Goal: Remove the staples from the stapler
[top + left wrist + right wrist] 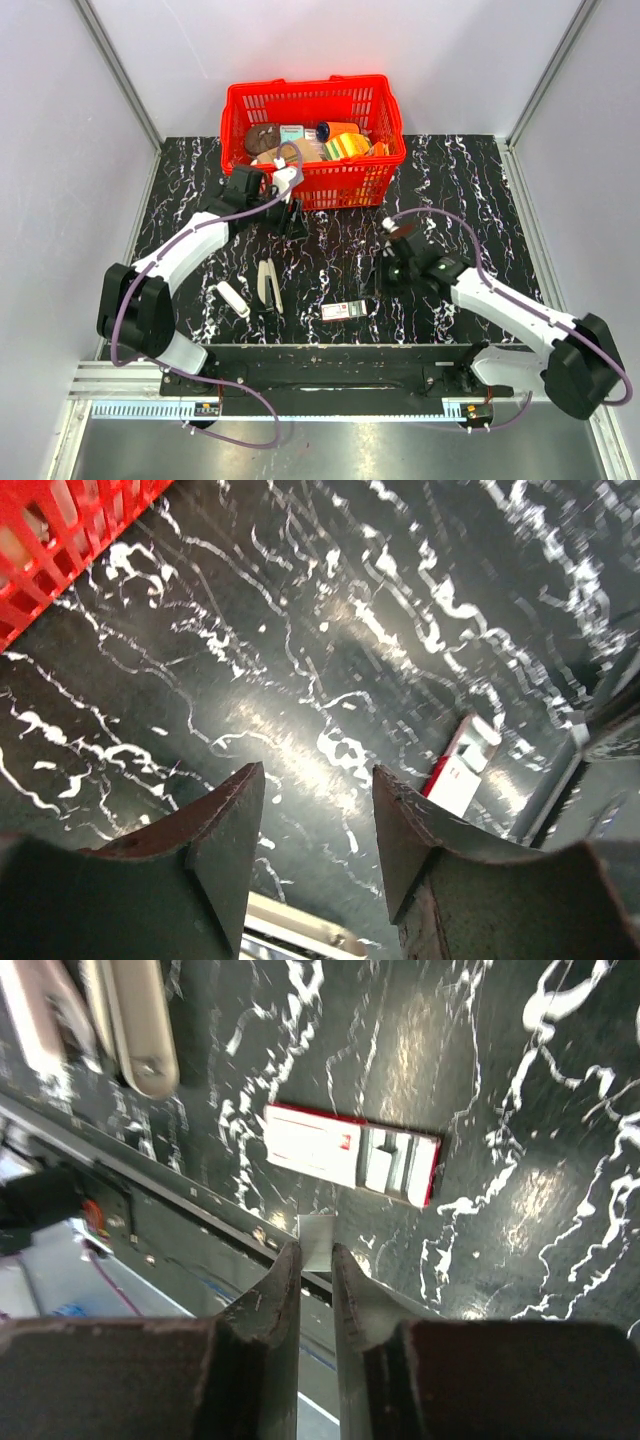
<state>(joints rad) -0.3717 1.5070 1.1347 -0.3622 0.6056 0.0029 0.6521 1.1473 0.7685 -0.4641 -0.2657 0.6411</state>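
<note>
Pale strip (318, 1232), seen only wrist-side, sits pinched in right end effector (316, 1253); left end effector (318, 780) gapes.

Left end effector (318, 775), fingers parted, above black white-veined bench (300, 630); red basket (60, 540) corner, upper left; red-and-white box (462, 770), right.
</note>
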